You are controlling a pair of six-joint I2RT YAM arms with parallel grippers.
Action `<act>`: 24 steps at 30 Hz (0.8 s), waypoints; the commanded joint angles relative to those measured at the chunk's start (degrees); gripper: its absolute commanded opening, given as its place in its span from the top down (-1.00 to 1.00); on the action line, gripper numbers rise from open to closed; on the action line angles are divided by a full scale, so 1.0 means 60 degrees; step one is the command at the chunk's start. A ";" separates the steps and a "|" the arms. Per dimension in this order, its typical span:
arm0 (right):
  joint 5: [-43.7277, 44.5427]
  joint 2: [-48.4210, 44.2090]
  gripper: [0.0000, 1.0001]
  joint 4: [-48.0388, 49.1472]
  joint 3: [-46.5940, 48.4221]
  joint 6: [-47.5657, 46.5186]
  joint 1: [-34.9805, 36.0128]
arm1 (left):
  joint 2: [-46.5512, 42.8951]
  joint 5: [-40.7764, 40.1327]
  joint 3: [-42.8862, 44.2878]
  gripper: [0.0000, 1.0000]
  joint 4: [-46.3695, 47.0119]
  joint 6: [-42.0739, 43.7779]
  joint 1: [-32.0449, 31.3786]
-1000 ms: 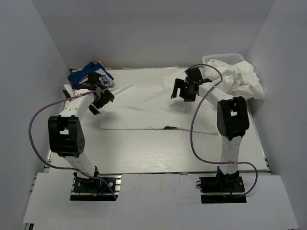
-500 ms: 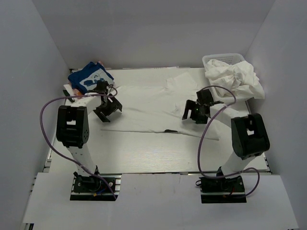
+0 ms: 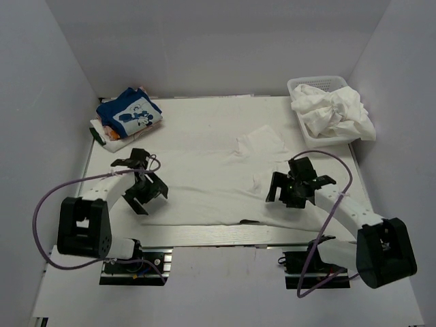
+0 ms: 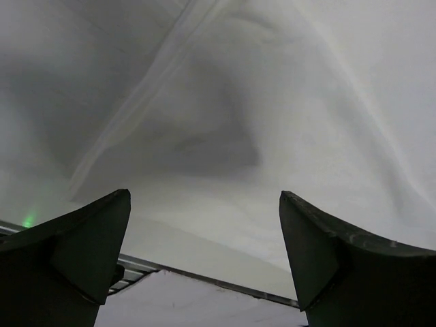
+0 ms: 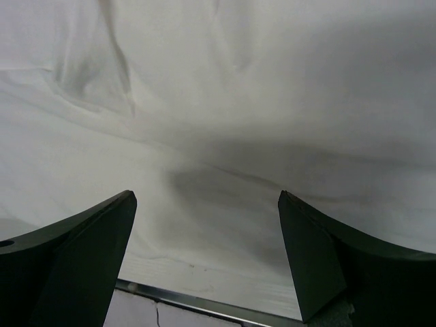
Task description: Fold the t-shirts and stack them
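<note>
A white t-shirt [image 3: 211,177] lies spread flat across the middle of the table, its near hem close to the front edge. A small dark print [image 3: 246,220] shows at that hem. My left gripper [image 3: 148,195] hovers over the shirt's near left corner, open and empty; in the left wrist view [image 4: 204,197] only white cloth [image 4: 225,102] lies between the fingers. My right gripper [image 3: 291,194] is over the near right part, open and empty, with cloth [image 5: 225,102] below it [image 5: 208,196]. A folded blue t-shirt [image 3: 129,112] with a white cartoon tops a pile at the back left.
A white mesh basket [image 3: 300,85] at the back right holds crumpled white shirts [image 3: 337,112] spilling over its rim. The table's metal front edge [image 5: 204,303] lies just beyond the right fingers and also shows in the left wrist view [image 4: 204,278]. Grey walls enclose the table.
Both arms have swung from the far side of the table toward the front edge. The white t-shirt has shifted nearer with them, its hem now by the front edge.
</note>
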 commanded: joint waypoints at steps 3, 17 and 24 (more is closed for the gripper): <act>0.0190 -0.0503 -0.81 -0.0655 0.1145 -0.0151 0.0181 | -0.0962 -0.0876 0.1628 -1.00 -0.0366 -0.0061 0.0166; 0.2990 0.5235 -0.81 -0.0655 0.8045 0.0420 -0.0683 | 0.4911 -0.2810 0.8323 -1.00 -0.0819 0.0819 0.0549; 0.3708 0.8299 -0.81 -0.1780 1.2216 -0.0796 -0.0962 | 0.7050 -0.3206 1.0547 -1.00 -0.0877 0.0819 0.0549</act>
